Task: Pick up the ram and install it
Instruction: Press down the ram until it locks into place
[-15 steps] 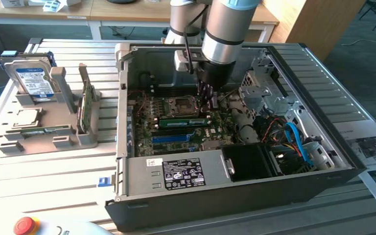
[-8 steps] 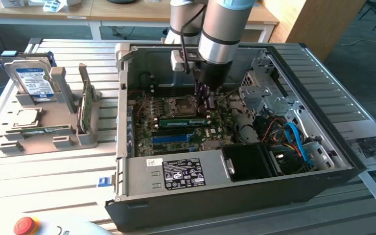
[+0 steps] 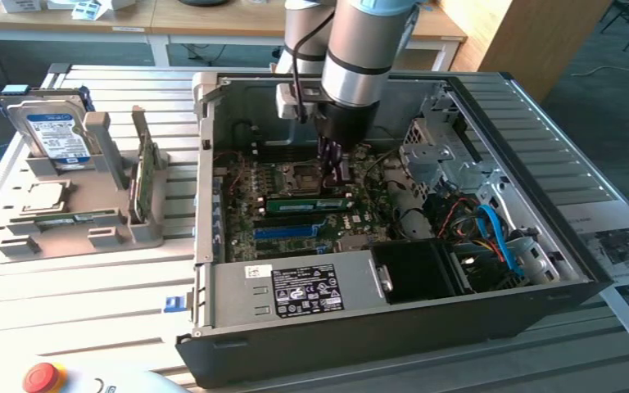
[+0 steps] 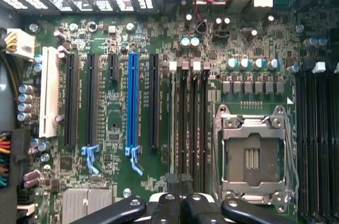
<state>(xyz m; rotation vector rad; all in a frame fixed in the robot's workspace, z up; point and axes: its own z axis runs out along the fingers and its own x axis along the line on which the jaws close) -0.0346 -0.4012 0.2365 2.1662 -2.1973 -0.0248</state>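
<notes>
Open computer case [image 3: 402,327] sitting on a slatted white table [image 3: 74,286], motherboard [image 3: 282,221] lying just beneath the claw. Empty CPU socket [image 4: 251,155] showing right beside the claw; blue expansion slot [image 4: 132,102] running alongside it on the other side, white slot [image 4: 49,91] lying farther off. Power supply [image 3: 292,291] sitting near the claw, at the case's front edge. Well away, toward the exterior view's left, a grey holder [image 3: 85,213] standing with a hard drive [image 3: 58,135] upright in it. Red button [image 3: 43,377] sitting far out at the table's near corner.
</notes>
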